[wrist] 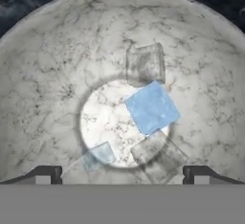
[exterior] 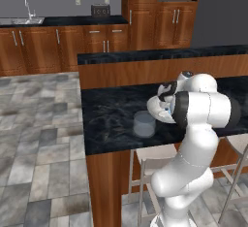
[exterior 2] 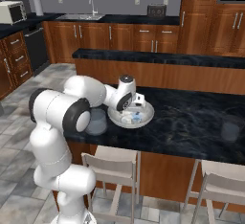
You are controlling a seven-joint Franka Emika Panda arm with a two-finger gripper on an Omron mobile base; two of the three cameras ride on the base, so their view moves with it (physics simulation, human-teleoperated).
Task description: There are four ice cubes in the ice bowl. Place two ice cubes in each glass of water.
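Ice cubes [wrist: 152, 107], four in the hand view, lie in the ice bowl [wrist: 43, 74] on the bench [exterior 2: 191, 117]; gripper [wrist: 122, 174] spread wide above them. Right base view adds a far glass [exterior 2: 230, 131]; another glass [exterior: 144, 123] stands beside the bowl.

Base views flank the counter [exterior: 111, 114]; hand view looks closely down.

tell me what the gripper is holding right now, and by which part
Nothing is held. The gripper is open above the ice bowl, all four ice cubes lying loose inside.
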